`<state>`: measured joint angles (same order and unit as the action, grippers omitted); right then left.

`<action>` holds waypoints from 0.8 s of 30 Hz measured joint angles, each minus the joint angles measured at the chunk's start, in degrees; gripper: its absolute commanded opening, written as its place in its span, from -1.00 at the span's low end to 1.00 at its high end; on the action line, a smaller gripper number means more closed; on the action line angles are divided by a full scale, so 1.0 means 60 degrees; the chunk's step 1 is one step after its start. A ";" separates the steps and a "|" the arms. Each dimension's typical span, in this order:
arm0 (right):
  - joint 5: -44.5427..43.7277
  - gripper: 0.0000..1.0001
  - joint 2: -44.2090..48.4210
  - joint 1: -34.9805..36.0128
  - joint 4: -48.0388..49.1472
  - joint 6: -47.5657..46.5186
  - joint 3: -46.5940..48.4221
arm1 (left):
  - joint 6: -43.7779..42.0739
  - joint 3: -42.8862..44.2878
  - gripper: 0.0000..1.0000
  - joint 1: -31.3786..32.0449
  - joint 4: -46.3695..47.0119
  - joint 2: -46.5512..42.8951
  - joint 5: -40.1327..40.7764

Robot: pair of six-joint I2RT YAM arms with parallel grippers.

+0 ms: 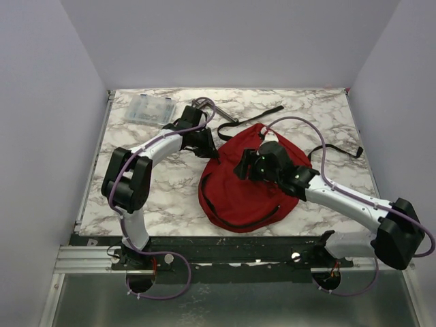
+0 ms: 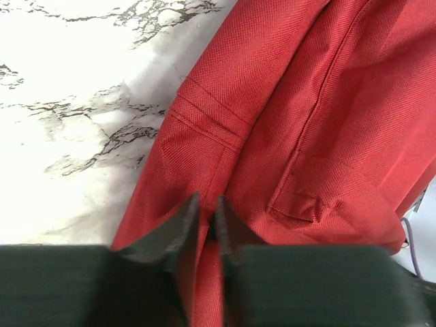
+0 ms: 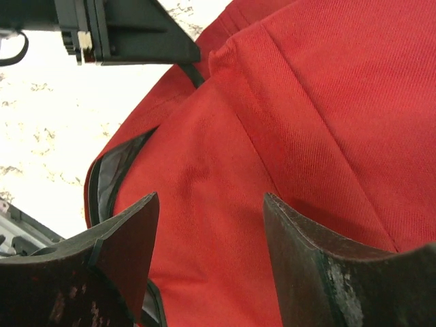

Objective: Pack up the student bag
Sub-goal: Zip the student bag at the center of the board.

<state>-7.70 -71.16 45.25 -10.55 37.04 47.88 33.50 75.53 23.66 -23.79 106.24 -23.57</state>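
Observation:
The student bag (image 1: 238, 187), a red backpack, lies flat in the middle of the marble table, and its black straps (image 1: 253, 116) trail toward the back. My left gripper (image 1: 209, 150) is at the bag's upper left edge. In the left wrist view the gripper (image 2: 206, 201) is pinched shut on a ridge of the red fabric (image 2: 306, 102). My right gripper (image 1: 243, 167) hovers over the bag's top. In the right wrist view it (image 3: 210, 199) is open and empty, with the red cloth (image 3: 306, 102) under it. A grey-lined opening (image 3: 109, 178) shows at the bag's left edge.
A clear plastic case (image 1: 146, 109) lies at the back left. A small grey and black metal object (image 1: 206, 105) lies beside it. Another black strap (image 1: 338, 151) runs off to the right. Walls enclose the table (image 1: 136, 204) on three sides.

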 measured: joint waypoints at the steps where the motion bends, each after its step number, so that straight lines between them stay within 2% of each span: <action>1: -0.0044 0.29 -0.0164 0.0000 0.0033 0.0007 0.0095 | 0.0011 -0.0011 -1.00 0.0000 0.0025 0.0000 0.0000; 6: -0.0164 0.14 -0.1184 -0.0022 0.0237 0.0106 0.0612 | -0.0025 -0.0157 -1.00 0.0000 0.0251 -0.0058 0.0033; 9: -0.0357 0.13 -0.1723 -0.0040 0.0430 0.0233 0.0776 | -0.0025 -0.0645 -1.00 0.0015 0.0259 -0.0452 0.0164; 18: -0.1993 0.12 -0.2871 -0.0087 0.0885 0.0477 0.0984 | -0.0011 -0.2448 -1.00 0.0015 0.0204 -0.2885 0.0393; 24: -0.2506 0.12 -0.3115 -0.0459 0.0965 0.0146 0.1224 | 0.0153 -0.3595 -1.00 0.0015 0.0251 -0.4885 0.0328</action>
<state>-22.74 -89.84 42.50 -4.75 37.91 55.22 34.41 53.95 23.75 -22.28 76.93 -21.61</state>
